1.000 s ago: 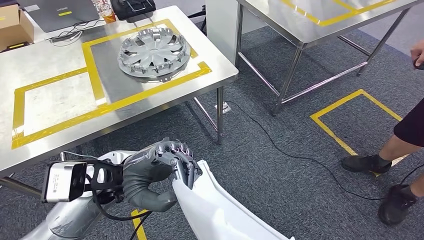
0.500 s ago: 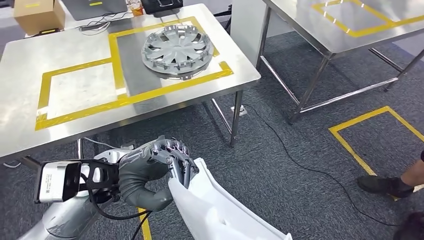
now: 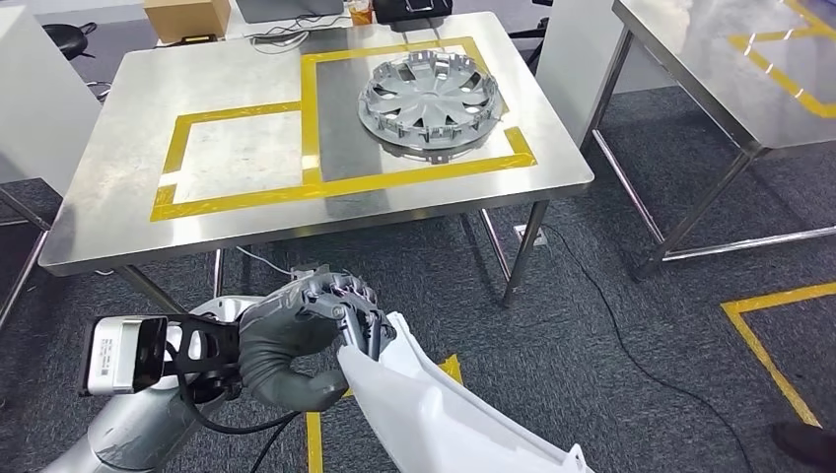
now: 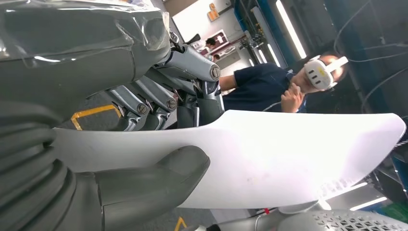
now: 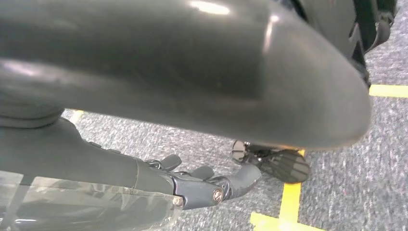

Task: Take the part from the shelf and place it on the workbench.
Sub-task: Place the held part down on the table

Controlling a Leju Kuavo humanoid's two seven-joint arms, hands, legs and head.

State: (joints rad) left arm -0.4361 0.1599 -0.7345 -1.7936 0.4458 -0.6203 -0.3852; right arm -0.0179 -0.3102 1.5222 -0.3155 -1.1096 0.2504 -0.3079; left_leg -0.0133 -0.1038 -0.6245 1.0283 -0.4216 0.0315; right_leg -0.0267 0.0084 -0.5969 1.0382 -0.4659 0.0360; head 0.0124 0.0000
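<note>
From the head view the left hand (image 3: 313, 335) grips the near end of a long white part (image 3: 444, 419), fingers curled over its upper edge and thumb beneath, low in front of the robot and well short of the counter (image 3: 118, 197). The left wrist view adds what the head view lacks: the thumb (image 4: 154, 180) pressed flat against the part's broad white face, and a person (image 4: 269, 86) in a dark shirt wearing a headset behind it. The right wrist view shows the right hand (image 5: 211, 185) hanging over grey carpet with its fingers loosely curled around nothing. On the counter a silver hubcap (image 3: 431, 99) lies inside the right yellow-taped square, near the far right corner; the left taped square (image 3: 242, 148) is bare steel. Against the earlier pictures the whole scene has slid rightward, so the camera has turned; the grip looks unchanged.
</note>
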